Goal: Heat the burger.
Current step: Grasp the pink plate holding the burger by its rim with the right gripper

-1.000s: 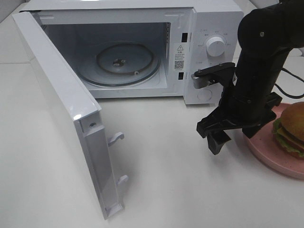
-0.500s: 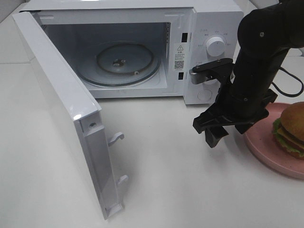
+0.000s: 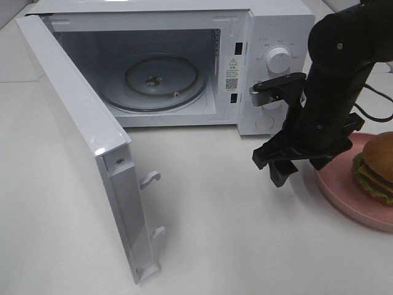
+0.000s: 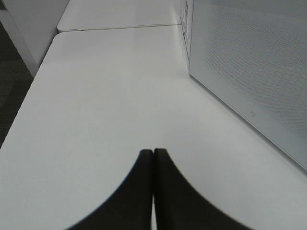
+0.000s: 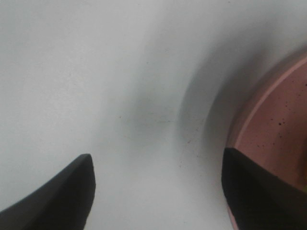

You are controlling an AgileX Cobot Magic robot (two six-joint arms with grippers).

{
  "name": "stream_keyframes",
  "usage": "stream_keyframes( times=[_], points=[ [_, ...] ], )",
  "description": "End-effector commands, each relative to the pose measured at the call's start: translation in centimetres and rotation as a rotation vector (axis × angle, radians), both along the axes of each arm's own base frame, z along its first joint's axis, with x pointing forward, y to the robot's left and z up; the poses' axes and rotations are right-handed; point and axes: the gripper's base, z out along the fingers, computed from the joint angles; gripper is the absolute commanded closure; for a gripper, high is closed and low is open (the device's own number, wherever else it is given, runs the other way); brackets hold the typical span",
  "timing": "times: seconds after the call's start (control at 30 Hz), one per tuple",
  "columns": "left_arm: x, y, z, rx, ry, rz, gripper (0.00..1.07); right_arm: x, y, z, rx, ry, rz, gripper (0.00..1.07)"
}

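The burger, with a golden bun, cheese and lettuce, sits on a pink speckled plate at the right edge of the exterior high view. My right gripper hangs just above the table at the plate's left rim, fingers pointing down. In the right wrist view it is wide open and empty; one fingertip is over the plate rim, the other over bare table. The burger is almost out of that view. My left gripper is shut and empty, low over the table beside the microwave's side wall.
The white microwave stands at the back with its door swung fully open to the left. Its glass turntable has nothing on it. A control knob sits on its right panel, behind the right arm.
The right gripper has lifted slightly and shifted a little sideways, staying by the plate's left rim. Burger, plate and microwave door have not moved.
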Motion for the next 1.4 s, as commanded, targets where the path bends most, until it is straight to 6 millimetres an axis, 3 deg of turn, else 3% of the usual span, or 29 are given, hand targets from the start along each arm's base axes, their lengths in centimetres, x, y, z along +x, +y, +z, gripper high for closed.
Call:
stream_keyframes(
  times=[0.03, 0.23, 0.97, 1.23, 1.4],
  points=[
    [-0.3, 0.0, 0.0, -0.004, -0.024, 0.001, 1.06, 0.5, -1.2, 0.4, -0.019, -0.016, -0.04, 0.38],
    [-0.3, 0.0, 0.0, -0.004, -0.024, 0.001, 1.06, 1.1, -2.2, 0.0, -0.037, -0.023, -0.049, 0.38],
    [-0.3, 0.0, 0.0, -0.004, -0.024, 0.001, 1.06, 2.2, -2.3, -7.7, -0.167, 0.091, -0.004, 0.38],
    [-0.3, 0.0, 0.0, -0.004, -0.024, 0.001, 1.06, 2.2, -2.3, -8.3, -0.172, 0.107, -0.016, 0.38],
    [-0.3, 0.0, 0.0, -0.004, -0.024, 0.001, 1.06, 2.2, -2.4, -8.3, -0.173, 0.108, -0.014, 0.5]
  ],
)
